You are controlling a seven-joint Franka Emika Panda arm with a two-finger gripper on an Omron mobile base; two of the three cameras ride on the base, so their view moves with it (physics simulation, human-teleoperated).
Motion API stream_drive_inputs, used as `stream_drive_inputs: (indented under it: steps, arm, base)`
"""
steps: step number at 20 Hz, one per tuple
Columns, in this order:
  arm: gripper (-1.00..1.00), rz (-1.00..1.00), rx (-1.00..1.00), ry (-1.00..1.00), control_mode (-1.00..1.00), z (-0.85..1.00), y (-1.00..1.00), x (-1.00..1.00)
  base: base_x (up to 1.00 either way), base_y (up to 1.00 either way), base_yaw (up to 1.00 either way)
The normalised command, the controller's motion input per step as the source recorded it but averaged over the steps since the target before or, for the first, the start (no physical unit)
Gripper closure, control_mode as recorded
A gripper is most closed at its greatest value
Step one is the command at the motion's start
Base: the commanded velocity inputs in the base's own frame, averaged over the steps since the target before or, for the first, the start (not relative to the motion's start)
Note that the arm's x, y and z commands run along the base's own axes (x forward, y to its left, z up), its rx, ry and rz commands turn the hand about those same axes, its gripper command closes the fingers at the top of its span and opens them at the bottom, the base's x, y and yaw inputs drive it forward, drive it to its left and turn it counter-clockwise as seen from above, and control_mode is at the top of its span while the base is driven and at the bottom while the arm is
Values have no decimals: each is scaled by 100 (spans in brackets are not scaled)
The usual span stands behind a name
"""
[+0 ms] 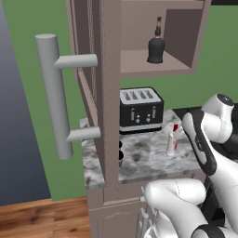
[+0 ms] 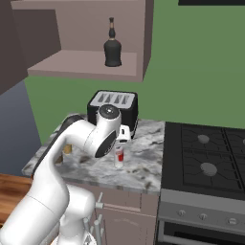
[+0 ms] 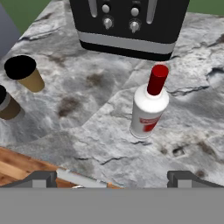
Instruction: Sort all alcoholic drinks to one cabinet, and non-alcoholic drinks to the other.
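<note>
- Squat black bell-shaped bottle with a thin brown neck [image 1: 156,45] stands upright on the plain inner shelf of the mauve-brown wooden wall cabinet [image 1: 139,65], so one alcoholic drink looks already sorted.
- That cabinet's door [image 1: 100,93] hangs wide open, edge-on to the left base camera, with its thick grey cylindrical bar handle [image 1: 53,95] sticking out toward the lens. Nothing else sits on the shelf beside the black bottle.
- Slim white bottle with a red label and red cap [image 3: 148,105] is upright on the grey marbled stone counter [image 3: 87,113], in front of the black four-slot toaster [image 3: 127,26] and apart from it. It is not yet in the cabinet.
- Small tan-orange cup with a black top [image 3: 25,73] stands near the counter's left edge in the hand view; a second, darker brown cup [image 3: 6,104] sits just beside it, cut off by the frame.
- Those cups are left to sort; the second wall cabinet cannot be picked out here.
- White arm's end effector [image 3: 113,177] is spread wide and holds nothing, hovering above the counter with the white bottle ahead of it between the fingertips' line of approach.
- By my reading the task is roughly a third done: one bottle shelved, one bottle next in line, then the non-alcoholic drinks.
</note>
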Motion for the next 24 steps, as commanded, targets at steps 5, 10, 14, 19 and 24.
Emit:
stream_drive_inputs:
  steps: [5, 10, 14, 19, 24]
  arm:
    - [-100, 0, 0, 0, -100, -13, -2, 20]
    - [-100, 0, 0, 0, -100, -18, 0, 15]
    - [-100, 0, 0, 0, -100, -16, -1, 18]
    - [-100, 0, 0, 0, -100, -11, -4, 17]
    - [-100, 0, -1, 0, -100, -9, -13, 9]
  base:
    - [0, 0, 0]
    - [0, 0, 0]
    - [0, 0, 0]
    - [0, 0, 0]
    - [0, 0, 0]
